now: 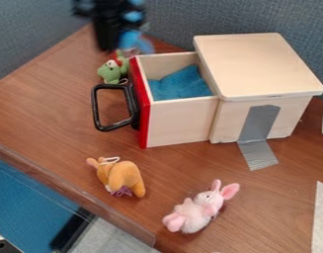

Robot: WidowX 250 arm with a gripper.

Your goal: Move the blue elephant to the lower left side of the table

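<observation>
The black gripper (pixel 112 34) hangs at the top, left of centre, above the table behind the drawer's left front corner. It is blurred. A soft blue shape, the blue elephant (pixel 136 42), hangs against the gripper's right side, with the gripper shut on it. Its outline is smeared, so its pose cannot be told.
A wooden box (pixel 253 64) has its red-fronted drawer (pixel 180 121) pulled out, with a blue cloth (pixel 182 84) inside and a black handle (pixel 96 106) jutting left. A green toy (pixel 109 72) lies behind the handle; an orange toy (pixel 124 176) and pink rabbit (pixel 193 212) lie in front.
</observation>
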